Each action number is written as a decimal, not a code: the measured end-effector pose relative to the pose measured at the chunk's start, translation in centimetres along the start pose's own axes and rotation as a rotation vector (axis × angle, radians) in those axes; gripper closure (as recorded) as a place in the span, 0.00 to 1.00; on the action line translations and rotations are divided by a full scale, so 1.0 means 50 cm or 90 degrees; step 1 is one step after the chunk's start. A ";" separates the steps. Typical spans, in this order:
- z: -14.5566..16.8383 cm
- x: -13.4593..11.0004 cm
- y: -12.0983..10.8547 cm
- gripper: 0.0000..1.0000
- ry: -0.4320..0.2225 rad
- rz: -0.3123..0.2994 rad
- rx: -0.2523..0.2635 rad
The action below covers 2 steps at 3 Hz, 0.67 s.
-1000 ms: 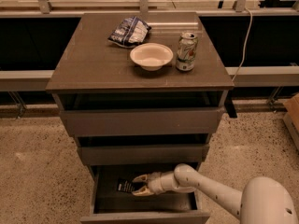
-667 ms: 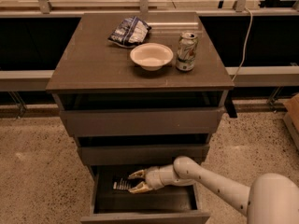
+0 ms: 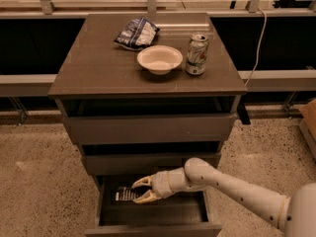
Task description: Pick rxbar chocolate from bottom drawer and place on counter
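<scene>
The bottom drawer (image 3: 148,228) is pulled open. The rxbar chocolate (image 3: 123,195), a flat black bar with white print, is held in my gripper, off the drawer floor. My gripper (image 3: 140,190) reaches into the drawer from the right. It is closed, with its pale fingers (image 3: 140,182) on the bar's right end, one above and one below it. The counter (image 3: 98,68) is the grey-brown top of the cabinet above.
On the counter stand a white bowl (image 3: 159,59), a soda can (image 3: 197,54) and a blue-and-white chip bag (image 3: 137,33). The two upper drawers (image 3: 148,128) stand slightly out above my arm (image 3: 232,187). A cable (image 3: 256,38) hangs at the right.
My gripper has moved up inside the bottom drawer. The bar has moved up with it.
</scene>
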State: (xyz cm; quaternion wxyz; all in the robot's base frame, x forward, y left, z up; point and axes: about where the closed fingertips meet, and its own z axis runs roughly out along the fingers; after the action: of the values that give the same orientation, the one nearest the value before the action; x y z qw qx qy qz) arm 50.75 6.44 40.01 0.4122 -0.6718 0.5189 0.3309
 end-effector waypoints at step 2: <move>-0.118 -0.232 -0.009 1.00 0.064 -0.030 0.055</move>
State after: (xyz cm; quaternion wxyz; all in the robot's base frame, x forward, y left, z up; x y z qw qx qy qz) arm 48.48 6.12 52.83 0.4220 -0.6814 0.5363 0.2646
